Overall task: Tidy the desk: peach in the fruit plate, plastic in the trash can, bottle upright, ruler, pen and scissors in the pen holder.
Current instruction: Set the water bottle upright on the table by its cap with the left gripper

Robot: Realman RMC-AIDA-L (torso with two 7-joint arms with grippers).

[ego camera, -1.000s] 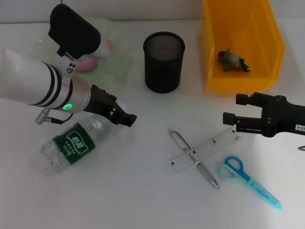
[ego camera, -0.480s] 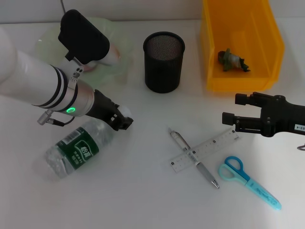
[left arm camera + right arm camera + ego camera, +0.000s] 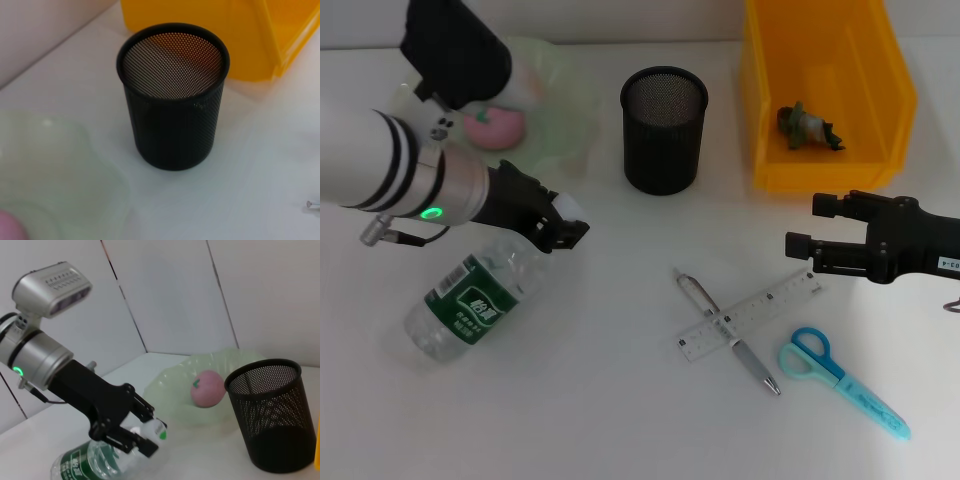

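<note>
I read peach (image 3: 496, 128) in the fruit plate (image 3: 570, 110) and plastic (image 3: 807, 127) binned at 1 o'clock as done; left tool (image 3: 563, 232) pinches the lying bottle (image 3: 470, 305) at its neck, right tool (image 3: 802, 254) spread, stationery untouched.

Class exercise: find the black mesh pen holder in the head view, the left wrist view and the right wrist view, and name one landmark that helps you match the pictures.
Head view: pen holder stands upper centre, between the fruit plate and the yellow bin.
Left wrist view: it fills the centre, upright, empty.
Right wrist view: at the lower right.
Shared landmark: the pale green fruit plate beside it shows in all three.
</note>
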